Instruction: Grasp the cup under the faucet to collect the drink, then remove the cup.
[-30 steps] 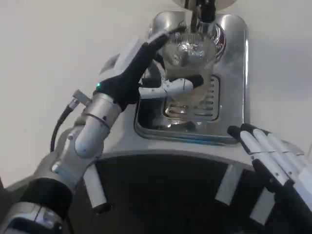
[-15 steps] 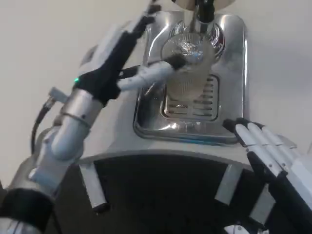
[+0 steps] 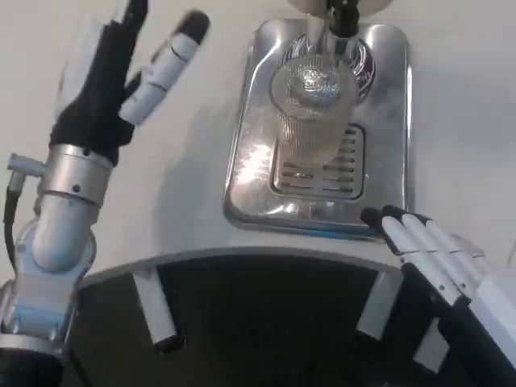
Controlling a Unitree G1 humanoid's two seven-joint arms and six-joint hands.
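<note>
While both hands [image 3: 121, 64] [image 3: 439, 258] hang empty, fingers apart, the ribbed clear cup [image 3: 313, 109] stands under the faucet [image 3: 337, 20].

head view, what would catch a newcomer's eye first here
The shiny metal drip tray at top centre stands out first, with a clear ribbed cup upright on its grate right under the faucet. Next is the left hand, raised at upper left with its fingers spread, apart from the cup and holding nothing. The right hand waits at lower right, near the tray's front corner.
</note>
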